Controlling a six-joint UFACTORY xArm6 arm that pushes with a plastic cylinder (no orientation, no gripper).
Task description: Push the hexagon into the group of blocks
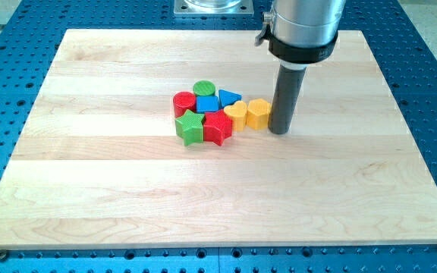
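- The hexagon, a yellow block [259, 114], is seen at the right end of the cluster, touching or just beside the yellow heart-like block [236, 115] on its left.
- My tip [279, 132] is set on the board immediately to the view's right of the yellow hexagon; whether the two touch cannot be told.
- No jaws are carried by the arm; it ends in a plain dark rod below a silver cylinder.
- The group is gathered slightly above and left of the board's centre.
- A green cylinder [203, 89] is placed at the top of the group, with a blue cube [207, 105] just below it and a blue triangle [229, 97] to the view's right.
- A red cylinder-like block [183, 103] is found at the left edge of the group.
- A green star [190, 128] and a red star [218, 128] are set side by side along the bottom.
- The wooden board [127, 189] is laid on a blue perforated table [6, 68].
- No brand, label or legible writing is shown anywhere.
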